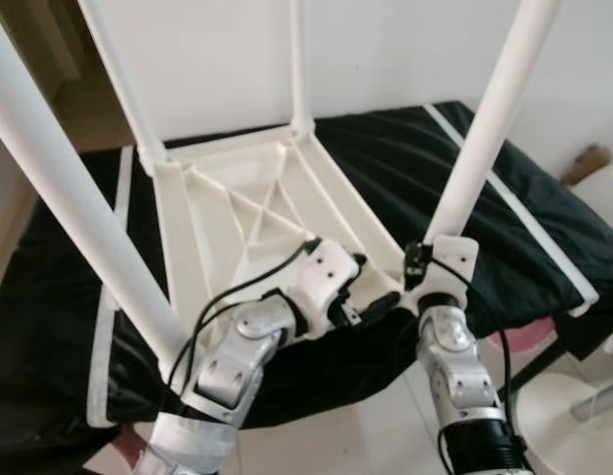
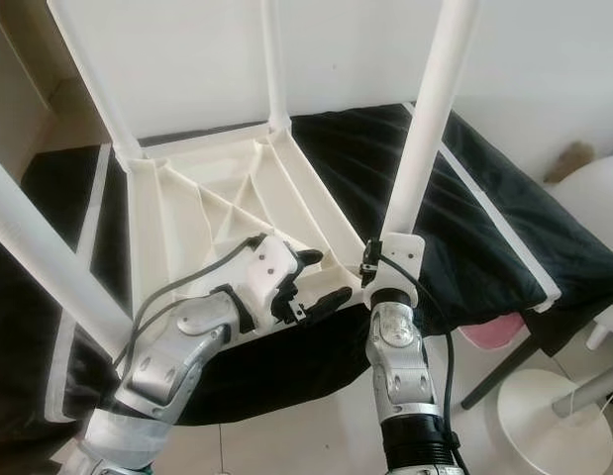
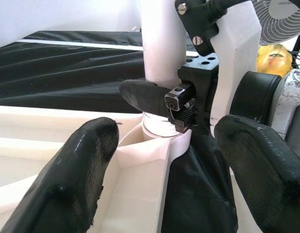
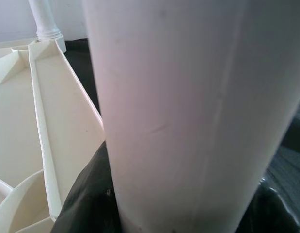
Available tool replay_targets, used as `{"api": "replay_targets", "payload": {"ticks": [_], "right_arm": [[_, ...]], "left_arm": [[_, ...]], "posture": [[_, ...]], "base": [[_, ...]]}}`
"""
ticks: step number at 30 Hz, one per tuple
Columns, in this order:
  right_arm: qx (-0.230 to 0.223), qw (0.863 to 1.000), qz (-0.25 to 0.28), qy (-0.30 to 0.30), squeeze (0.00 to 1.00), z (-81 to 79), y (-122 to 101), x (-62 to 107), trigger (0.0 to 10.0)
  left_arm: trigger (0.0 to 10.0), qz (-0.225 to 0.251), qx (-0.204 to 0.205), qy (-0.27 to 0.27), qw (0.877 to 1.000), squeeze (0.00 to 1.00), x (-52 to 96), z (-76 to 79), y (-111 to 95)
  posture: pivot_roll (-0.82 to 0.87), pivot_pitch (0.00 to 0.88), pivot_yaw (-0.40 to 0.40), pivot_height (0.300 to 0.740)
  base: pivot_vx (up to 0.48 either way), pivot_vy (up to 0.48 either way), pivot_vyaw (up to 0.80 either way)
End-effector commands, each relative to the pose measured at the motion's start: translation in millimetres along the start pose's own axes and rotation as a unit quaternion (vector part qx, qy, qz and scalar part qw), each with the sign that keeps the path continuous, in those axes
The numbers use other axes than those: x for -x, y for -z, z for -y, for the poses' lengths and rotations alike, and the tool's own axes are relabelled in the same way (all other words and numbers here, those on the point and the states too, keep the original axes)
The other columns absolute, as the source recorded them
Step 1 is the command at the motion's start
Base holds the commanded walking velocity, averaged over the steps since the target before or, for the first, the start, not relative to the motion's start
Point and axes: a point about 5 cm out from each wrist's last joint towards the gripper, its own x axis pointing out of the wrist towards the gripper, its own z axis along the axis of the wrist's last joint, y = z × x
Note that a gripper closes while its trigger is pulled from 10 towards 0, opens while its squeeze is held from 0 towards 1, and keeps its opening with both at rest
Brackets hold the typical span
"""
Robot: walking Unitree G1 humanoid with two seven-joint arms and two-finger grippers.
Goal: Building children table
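Observation:
A white children's table top [image 1: 237, 213] lies upside down on a black cloth, its ribbed underside facing up. Several white legs stand up from its corners. My right gripper [image 1: 425, 259] is shut on the base of the near right leg [image 1: 489, 129], just above its socket. One of its black fingers [image 3: 140, 94] is pressed against that leg. My left gripper [image 1: 370, 292] is open at the same near right corner [image 3: 154, 145], one finger over the underside and one outside the rim. The leg [image 4: 188, 111] fills the right wrist view.
The black cloth [image 1: 524, 208] with white stripes covers a low surface against a white wall. A white round base [image 1: 563, 406] and a pink object [image 1: 524, 346] stand on the tiled floor at the right. A fan [image 3: 280, 19] is nearby.

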Motion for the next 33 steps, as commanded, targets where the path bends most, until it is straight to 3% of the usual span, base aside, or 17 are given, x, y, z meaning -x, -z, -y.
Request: {"api": "replay_targets", "payload": {"ticks": [1, 2, 3, 9, 13, 20, 21, 23, 25, 27, 30, 33], "right_arm": [[-0.006, 0.999, -0.041, -0.013, 0.06, -4.7, 17.6, 5.3, 10.0], [-0.002, 0.999, -0.032, -0.019, 0.70, -6.1, 15.5, 5.3, 10.0], [-0.005, 0.999, -0.021, -0.032, 1.00, -6.8, 12.2, 5.5, 10.0], [-0.013, 0.998, 0.009, -0.060, 1.00, -4.0, 1.8, 4.7, 10.0], [-0.021, 0.991, 0.041, -0.128, 1.00, 5.8, -8.6, 4.2, 10.0], [-0.011, 0.987, 0.044, -0.152, 1.00, 16.1, -8.1, 4.9, 10.0], [-0.012, 0.984, 0.037, -0.174, 0.00, 26.6, -10.1, 1.4, 10.0], [-0.002, 0.971, 0.028, -0.236, 0.00, 39.3, -16.0, -4.1, 10.0], [0.007, 0.965, 0.024, -0.262, 0.00, 41.8, -17.7, -5.5, 10.0], [0.025, 0.956, 0.012, -0.294, 0.00, 42.3, -16.9, -8.1, 10.0], [0.029, 0.953, 0.010, -0.303, 0.00, 42.8, -16.6, -8.7, 10.0], [0.063, 0.938, -0.004, -0.342, 0.00, 41.4, -16.2, -14.9, 10.0]], "left_arm": [[10.0, -0.013, 0.002, -0.025, 1.000, 0.00, 2.9, -5.0, 5.5], [10.0, -0.013, 0.002, -0.026, 1.000, 0.00, 3.2, -5.8, 5.6], [10.0, -0.012, 0.001, -0.027, 1.000, 0.00, 3.1, -6.1, 4.8], [10.0, -0.010, 0.001, -0.031, 0.999, 0.00, 3.3, -5.9, 3.6], [10.0, -0.016, 0.003, -0.037, 0.999, 0.00, 6.9, -4.0, 7.6], [10.0, -0.017, 0.003, -0.036, 0.999, 0.00, 7.6, -2.9, 8.1], [10.0, -0.019, 0.002, -0.035, 0.999, 0.00, 7.6, -3.4, 8.3], [10.0, -0.022, -0.002, -0.029, 0.999, 0.00, 7.2, -4.6, 8.3], [10.0, -0.022, -0.003, -0.027, 0.999, 0.00, 7.0, -4.9, 8.1], [10.0, -0.023, -0.004, -0.024, 0.999, 0.00, 6.5, -5.3, 8.1], [10.0, -0.023, -0.004, -0.023, 0.999, 0.00, 6.5, -5.3, 8.1], [10.0, -0.023, -0.007, -0.021, 0.999, 0.00, 6.1, -5.3, 7.4]], "posture": [[-0.07, 0.000, 0.038, 0.740], [-0.07, 0.000, 0.038, 0.740], [-0.06, 0.000, 0.027, 0.740], [-0.06, 0.000, 0.016, 0.740], [-0.05, 0.000, 0.011, 0.740], [-0.05, 0.000, 0.013, 0.740], [-0.05, 0.000, 0.017, 0.740], [-0.06, 0.000, 0.027, 0.740], [-0.06, 0.000, 0.032, 0.740], [-0.06, 0.000, 0.038, 0.740], [-0.06, 0.000, 0.038, 0.740], [-0.05, 0.000, 0.039, 0.740]], "base": [[0.000, 0.000, 0.00], [0.000, 0.000, 0.00], [0.000, 0.000, 0.00], [0.000, 0.000, 0.00], [0.000, 0.000, 0.00], [0.000, 0.000, 0.00], [0.000, 0.000, 0.00], [0.000, 0.000, 0.00], [0.000, 0.000, 0.00], [0.000, 0.000, 0.00], [0.000, 0.000, 0.00], [0.000, 0.000, 0.00]]}}
